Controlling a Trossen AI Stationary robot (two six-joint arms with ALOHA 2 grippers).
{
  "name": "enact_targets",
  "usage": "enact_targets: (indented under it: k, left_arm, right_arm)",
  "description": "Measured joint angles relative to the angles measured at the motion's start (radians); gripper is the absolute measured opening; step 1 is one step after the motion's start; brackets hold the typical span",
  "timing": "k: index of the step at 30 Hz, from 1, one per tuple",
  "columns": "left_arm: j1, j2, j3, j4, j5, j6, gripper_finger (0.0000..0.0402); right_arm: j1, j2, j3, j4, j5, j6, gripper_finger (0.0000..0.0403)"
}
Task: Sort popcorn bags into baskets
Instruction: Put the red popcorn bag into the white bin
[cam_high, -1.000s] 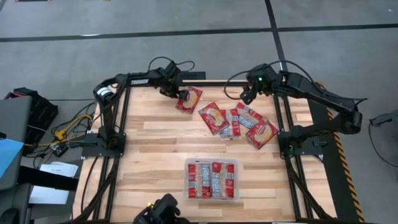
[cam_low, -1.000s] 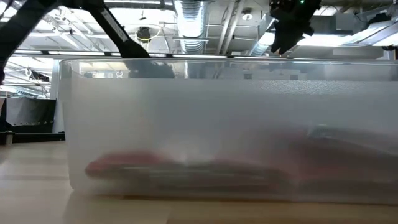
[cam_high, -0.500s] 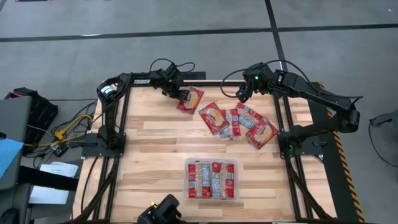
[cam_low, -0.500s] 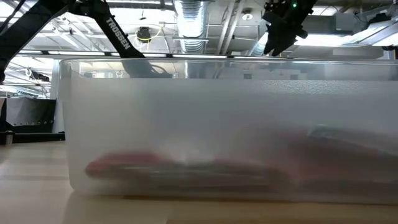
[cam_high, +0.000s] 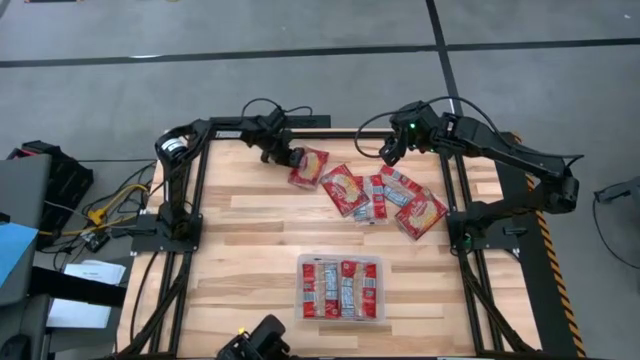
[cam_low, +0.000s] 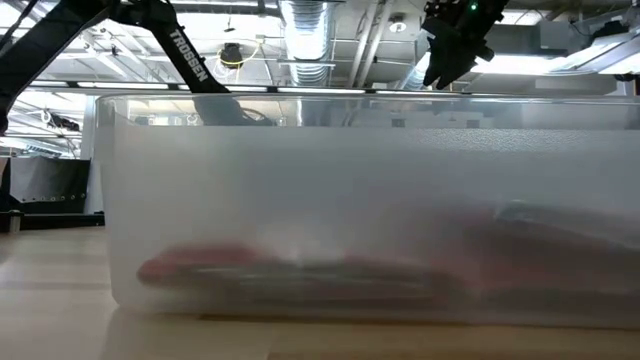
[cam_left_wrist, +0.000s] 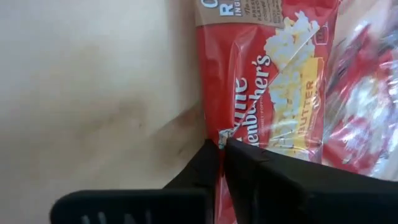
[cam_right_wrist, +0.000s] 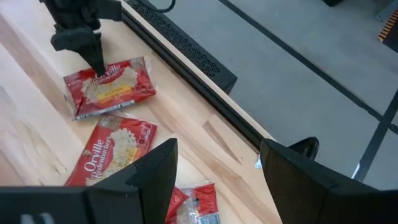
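Observation:
My left gripper (cam_high: 285, 158) is at the table's far edge, shut on one red popcorn bag (cam_high: 308, 166), which also shows in the left wrist view (cam_left_wrist: 267, 81) and the right wrist view (cam_right_wrist: 109, 87). Several more bags (cam_high: 385, 198) lie in a loose heap on the wood at the far right. The clear basket (cam_high: 340, 258) stands near the front edge with several bags (cam_high: 340, 288) flat inside. My right gripper (cam_high: 391, 153) hangs open in the air beyond the heap (cam_right_wrist: 217, 158). My left gripper pinches the bag's long edge (cam_left_wrist: 219, 138), the one on the table's left, between its two fingertips. The fingers (cam_right_wrist: 96, 62) come from above and point down at that edge. The rest of the bag lies on the wood.
The table's metal frame rail (cam_right_wrist: 180, 46) runs just beyond the held bag. Bare wood (cam_high: 250, 230) lies between the far bags and the basket. In the low view the basket's frosted wall (cam_low: 350, 200) fills the picture.
My left gripper has shut and taken hold of the bag's edge. The bag has slid a little toward the table's right and near side and turned slightly. My right gripper has shifted a little toward the table's left and stayed open.

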Motion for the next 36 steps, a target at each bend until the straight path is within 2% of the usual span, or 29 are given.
enact_targets:
  k: [11, 15, 19, 23, 27, 32, 36]
  left_arm:
    - [-0.093, -0.263, -0.001, -0.179, -0.098, -0.058, 0.0000]
    - [-0.184, -0.389, 0.000, -0.242, -0.136, -0.130, 0.0000]
    - [-0.322, -0.511, 0.001, -0.276, -0.226, -0.252, 0.0000]
    - [-0.504, -0.610, -0.006, -0.256, -0.368, -0.424, 0.0000]
    - [-0.731, -0.655, -0.020, -0.253, -0.585, -0.630, 0.0000]
    - [-1.004, -0.635, -0.027, -0.229, -0.847, -0.908, 0.0000]
    - [-1.170, -0.577, -0.027, -0.210, -0.996, -1.101, 0.0000]
  right_arm:
    - [0.014, -0.003, 0.000, -0.004, -0.014, -0.001, 0.0255]
    - [0.028, -0.003, 0.000, -0.017, -0.015, -0.001, 0.0255]
    - [0.041, -0.003, 0.000, -0.021, -0.014, -0.001, 0.0255]
    - [0.054, -0.003, 0.000, -0.023, -0.013, -0.001, 0.0255]
    - [0.060, -0.003, 0.000, -0.023, -0.014, -0.001, 0.0255]
    - [0.059, -0.003, 0.000, -0.023, -0.013, -0.002, 0.0255]
    - [0.059, -0.003, 0.000, -0.023, -0.014, -0.005, 0.0255]
